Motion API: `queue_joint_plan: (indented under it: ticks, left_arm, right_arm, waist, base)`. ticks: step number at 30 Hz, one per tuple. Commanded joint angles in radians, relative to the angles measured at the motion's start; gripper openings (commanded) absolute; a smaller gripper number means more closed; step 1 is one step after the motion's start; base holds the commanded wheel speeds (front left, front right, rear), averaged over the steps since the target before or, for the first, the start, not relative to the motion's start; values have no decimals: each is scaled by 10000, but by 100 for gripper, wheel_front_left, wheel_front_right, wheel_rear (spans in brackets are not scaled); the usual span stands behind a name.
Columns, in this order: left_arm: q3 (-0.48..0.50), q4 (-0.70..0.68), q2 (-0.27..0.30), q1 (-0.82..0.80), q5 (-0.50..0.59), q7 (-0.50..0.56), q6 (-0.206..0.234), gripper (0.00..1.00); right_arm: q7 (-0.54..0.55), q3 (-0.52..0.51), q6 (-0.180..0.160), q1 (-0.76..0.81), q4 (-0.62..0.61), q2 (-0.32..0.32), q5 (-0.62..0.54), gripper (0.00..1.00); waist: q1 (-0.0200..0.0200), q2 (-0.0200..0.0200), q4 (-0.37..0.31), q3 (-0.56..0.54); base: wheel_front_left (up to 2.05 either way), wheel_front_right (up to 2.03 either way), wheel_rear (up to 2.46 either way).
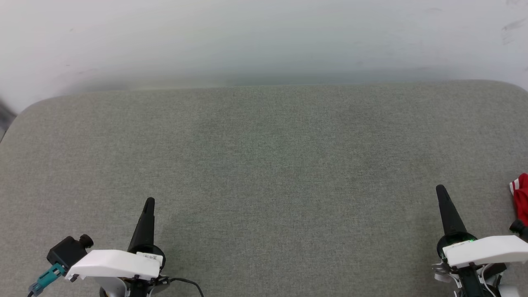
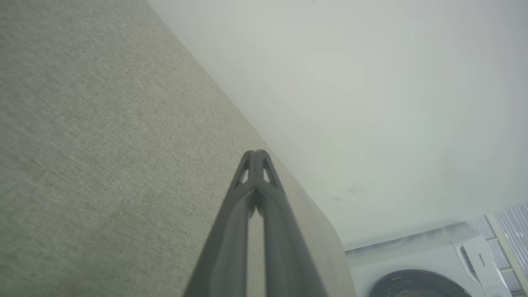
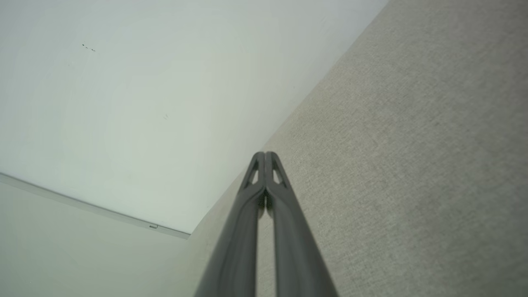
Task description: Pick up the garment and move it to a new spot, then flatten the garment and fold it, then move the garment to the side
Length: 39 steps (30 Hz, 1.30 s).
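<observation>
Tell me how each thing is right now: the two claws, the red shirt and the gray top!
left gripper: shut, holding nothing.
right gripper: shut, holding nothing.
garment: bunched up, lying at the right edge of the head view, mostly cut off, apart from both grippers.
gray fabric surface: flat and smooth.

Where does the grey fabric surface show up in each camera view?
Head view: grey fabric surface, lower two thirds.
Left wrist view: grey fabric surface, left side.
Right wrist view: grey fabric surface, right side.
Shared landmark: white wall bordering its far edge.
</observation>
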Motion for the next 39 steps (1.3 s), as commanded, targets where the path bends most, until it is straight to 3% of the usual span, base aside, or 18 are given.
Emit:
queue_joint_plan:
  ticks: [1, 39]
  left_arm:
    - [68, -37, 42, -250, -269, 59, -45, 0]
    - [422, 454, 5, -461, -3818, 1031, -61, 0]
  right_arm:
    - [48, -33, -1, -237, -42, 24, 269, 0]
    - [798, -306, -1, -362, 393, 190, 3717, 0]
  waist:
    - [0, 0, -1, -12]
    - [-1, 0, -26, -373]
  base:
    - [0, 0, 0]
    - [0, 0, 0]
